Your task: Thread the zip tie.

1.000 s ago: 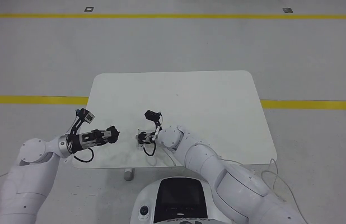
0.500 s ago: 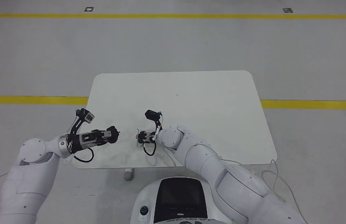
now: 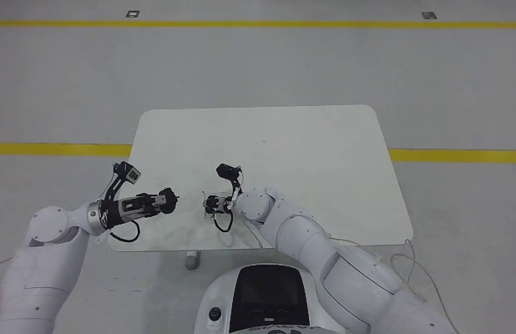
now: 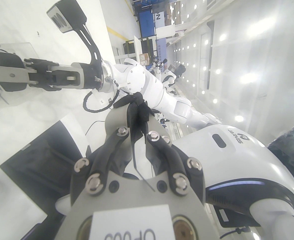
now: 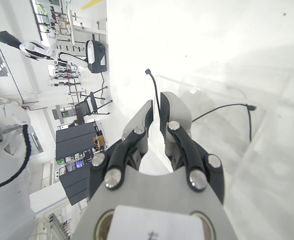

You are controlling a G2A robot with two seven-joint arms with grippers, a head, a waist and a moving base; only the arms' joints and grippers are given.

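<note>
Facing each other over the near left part of the white table, the two grippers hang close together without touching. The right gripper is clamped on a thin black zip tie, which sticks straight out past its fingertips with its small square head at the far end. Close by those fingers sits a clear plastic tray, and a second black tie lies curved inside it. The left gripper is clenched on a dark bunched-up bundle at its fingertips. A thin black strip trails from the bundle back between the fingers toward the wrist. I can't tell exactly what the bundle is. Seen from above, the left gripper points at the right one across a small gap, not far from the table's front edge.
</note>
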